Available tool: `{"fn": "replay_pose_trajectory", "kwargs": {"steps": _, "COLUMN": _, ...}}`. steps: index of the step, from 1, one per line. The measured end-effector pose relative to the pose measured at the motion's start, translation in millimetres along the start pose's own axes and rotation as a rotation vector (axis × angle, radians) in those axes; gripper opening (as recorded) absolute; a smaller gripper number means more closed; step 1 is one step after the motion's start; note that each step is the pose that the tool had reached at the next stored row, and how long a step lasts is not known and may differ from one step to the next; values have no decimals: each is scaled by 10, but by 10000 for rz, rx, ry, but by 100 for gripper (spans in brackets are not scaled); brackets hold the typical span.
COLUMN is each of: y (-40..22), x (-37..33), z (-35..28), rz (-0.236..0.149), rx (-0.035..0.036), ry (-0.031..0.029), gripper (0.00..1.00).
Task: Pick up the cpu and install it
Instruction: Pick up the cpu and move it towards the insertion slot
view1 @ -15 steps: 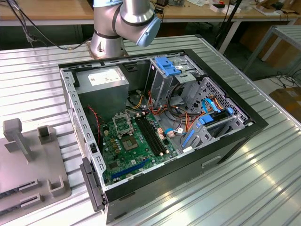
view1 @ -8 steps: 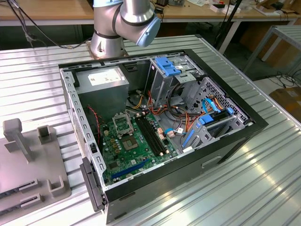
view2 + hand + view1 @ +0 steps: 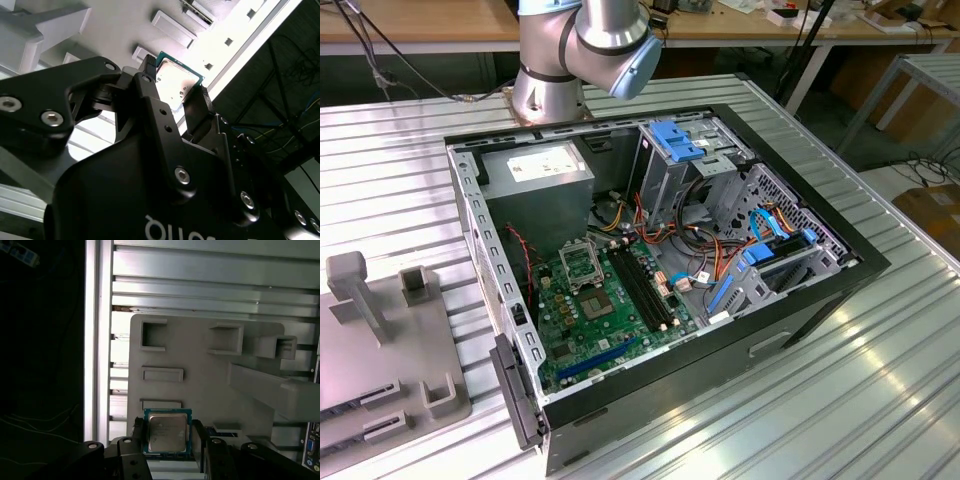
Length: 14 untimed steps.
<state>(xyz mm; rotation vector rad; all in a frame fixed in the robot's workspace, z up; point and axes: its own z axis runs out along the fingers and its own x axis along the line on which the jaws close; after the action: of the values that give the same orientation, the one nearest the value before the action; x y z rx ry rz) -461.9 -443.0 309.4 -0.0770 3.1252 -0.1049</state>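
We see the black metal fingers [image 3: 199,437] of the gripper [image 3: 168,439] clamped, it seems, on the flat square cpu [image 3: 167,432], dull silver with a green edge, above the matte grey tray [image 3: 210,385].

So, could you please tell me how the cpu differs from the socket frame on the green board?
The cpu is a solid flat plate with a dull silver top, while the socket frame is silver-and-black with a hollow middle. The cpu is clamped in the gripper, away from the board, while the socket frame sits fixed on the green board. Both are square.
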Motion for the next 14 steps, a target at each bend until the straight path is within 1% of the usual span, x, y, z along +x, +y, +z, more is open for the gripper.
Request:
{"fn": "replay_pose_trajectory", "kwargs": {"steps": 5, "y": 0, "x": 0, "z": -3, "rz": 0, "rx": 1, "ry": 2, "gripper": 47}}
{"fn": "replay_pose_trajectory", "kwargs": {"steps": 8, "y": -2, "x": 0, "z": -16, "rz": -1, "rx": 1, "ry": 2, "gripper": 47}}
{"fn": "replay_pose_trajectory", "kwargs": {"steps": 14, "y": -6, "x": -1, "z": -82, "rz": 0, "rx": 1, "ry": 1, "gripper": 47}}
